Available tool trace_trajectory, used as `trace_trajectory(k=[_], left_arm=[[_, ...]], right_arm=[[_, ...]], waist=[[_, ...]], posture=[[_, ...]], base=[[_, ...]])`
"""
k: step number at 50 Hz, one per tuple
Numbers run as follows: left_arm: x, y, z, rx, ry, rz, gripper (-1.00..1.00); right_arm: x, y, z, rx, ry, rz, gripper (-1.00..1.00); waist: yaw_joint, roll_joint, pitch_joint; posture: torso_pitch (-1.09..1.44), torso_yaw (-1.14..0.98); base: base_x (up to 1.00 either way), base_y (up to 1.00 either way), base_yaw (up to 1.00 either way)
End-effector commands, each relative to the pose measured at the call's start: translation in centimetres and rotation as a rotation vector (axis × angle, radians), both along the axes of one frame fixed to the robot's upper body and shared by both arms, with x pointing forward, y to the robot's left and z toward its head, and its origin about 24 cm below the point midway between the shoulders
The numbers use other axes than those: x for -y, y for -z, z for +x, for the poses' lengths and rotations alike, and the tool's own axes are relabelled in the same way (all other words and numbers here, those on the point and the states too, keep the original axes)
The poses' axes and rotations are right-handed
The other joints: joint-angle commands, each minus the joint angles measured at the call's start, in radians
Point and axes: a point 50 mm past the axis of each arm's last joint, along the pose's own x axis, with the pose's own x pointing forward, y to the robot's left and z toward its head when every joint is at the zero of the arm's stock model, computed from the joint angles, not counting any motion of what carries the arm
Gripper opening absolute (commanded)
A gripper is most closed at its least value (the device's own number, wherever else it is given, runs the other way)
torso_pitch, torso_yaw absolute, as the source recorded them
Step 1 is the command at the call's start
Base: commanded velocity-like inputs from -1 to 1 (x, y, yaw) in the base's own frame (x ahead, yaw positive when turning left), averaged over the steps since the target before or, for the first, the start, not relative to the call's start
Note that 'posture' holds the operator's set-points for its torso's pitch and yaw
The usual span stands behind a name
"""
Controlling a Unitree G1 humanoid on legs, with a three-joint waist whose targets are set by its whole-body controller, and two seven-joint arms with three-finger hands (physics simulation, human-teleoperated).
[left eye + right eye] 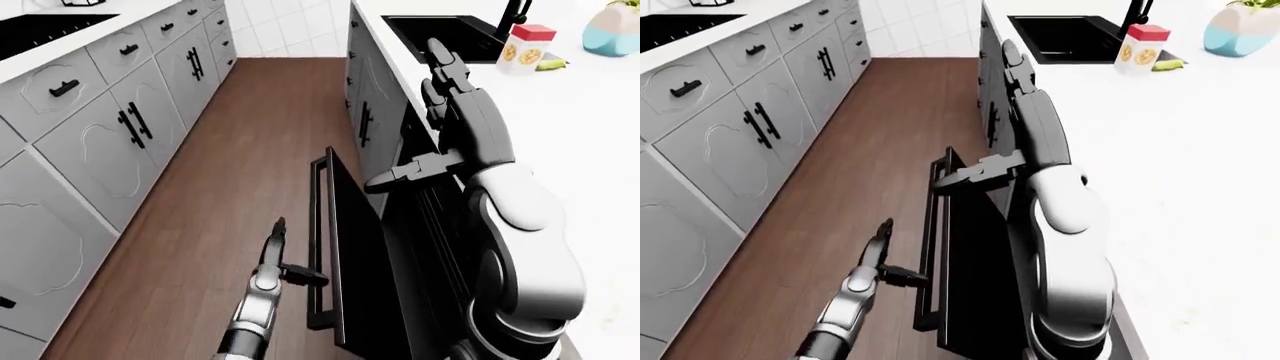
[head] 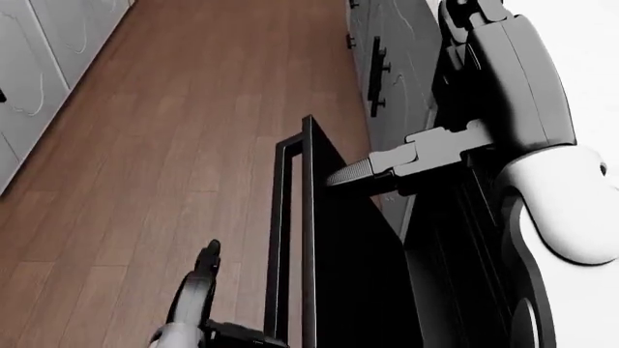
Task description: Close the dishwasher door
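Note:
The black dishwasher door stands partly open, tilted out over the floor from the cabinet row at the right. Its long bar handle runs along the outer face. My left hand is open on the floor side of the door, fingers pointing up and thumb reaching to the handle. My right hand is open above the door, fingers stretched along the counter edge. Its thumb points at the door's upper edge. The dishwasher's dark inside shows under my right arm.
Grey cabinets with black handles line the left, with a black cooktop above them. Wood floor runs between the rows. The white counter at the right holds a black sink, a red-lidded canister and a teal plant pot.

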Motion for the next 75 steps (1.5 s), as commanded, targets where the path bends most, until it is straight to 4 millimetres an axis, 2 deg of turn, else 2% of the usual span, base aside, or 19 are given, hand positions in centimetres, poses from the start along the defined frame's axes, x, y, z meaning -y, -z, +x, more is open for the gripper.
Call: trace_trajectory(k=[1,7,12,19,23,28,38,39,46,58,75], left_arm=[[0.2,-0.9,1.2,0.064,-0.010,0.038,1.00],[0.4,1.6,0.9,-0.086,-0.006,-0.033,1.00],[1.6,3.4,-0.3,-0.327,0.062,-0.154,1.00],[2.5,3.6,-0.9,-0.495,0.153,-0.326,1.00],[3.3,3.5,-1.2,-0.519,0.245,-0.392,1.00],[3.6,3.6,-1.5,-0.579,0.261,-0.453,1.00],[5.0,3.5,-2.1,-0.615,0.377,-0.484,1.00],[5.9,3.1,-2.0,-0.618,0.440,-0.487,1.00],[7.5,2.1,-1.9,-0.590,0.579,-0.520,1.00],[9.3,1.2,-1.9,-0.566,0.674,-0.489,1.00],[13.5,-0.8,-3.3,-0.563,0.881,-0.448,1.00]], right_arm=[[-0.1,-1.4,-0.6,0.089,-0.007,-0.004,1.00],[0.0,-1.4,-0.6,0.089,-0.007,-0.002,1.00],[0.0,-1.2,-0.6,0.086,-0.008,0.000,1.00],[0.0,-1.0,-0.6,0.086,-0.010,0.003,1.00],[0.0,-0.9,-0.6,0.085,-0.013,0.006,1.00],[0.2,-1.0,-0.7,0.089,-0.010,0.008,1.00],[0.3,-0.9,-1.0,0.090,-0.009,0.009,1.00],[0.5,-0.7,-1.1,0.091,-0.005,0.014,1.00],[0.4,-0.9,-1.1,0.094,-0.007,0.012,1.00],[0.5,-1.1,-1.2,0.097,-0.007,0.009,1.00],[0.8,-1.0,-1.7,0.101,-0.003,0.012,1.00]], waist=[[0.000,-0.001,-0.024],[-0.003,-0.001,-0.033],[-0.005,0.000,-0.037],[-0.007,-0.001,-0.043],[-0.005,-0.004,-0.046],[-0.002,-0.005,-0.051],[0.005,-0.003,-0.060],[0.006,-0.002,-0.061],[0.016,0.001,-0.064],[0.024,0.001,-0.059],[0.025,-0.014,-0.052]], posture=[[0.00,0.00],[0.00,0.00],[0.00,0.00],[0.00,0.00],[0.00,0.00],[0.00,0.00],[0.00,0.00],[0.00,0.00],[0.00,0.00],[0.00,0.00],[0.00,0.00]], base=[[0.00,0.00,0.00],[0.00,0.00,0.00],[0.00,0.00,0.00],[0.00,0.00,0.00],[0.00,0.00,0.00],[0.00,0.00,0.00],[0.00,0.00,0.00],[0.00,0.00,0.00],[0.00,0.00,0.00],[0.00,0.00,0.00],[0.00,0.00,0.00]])
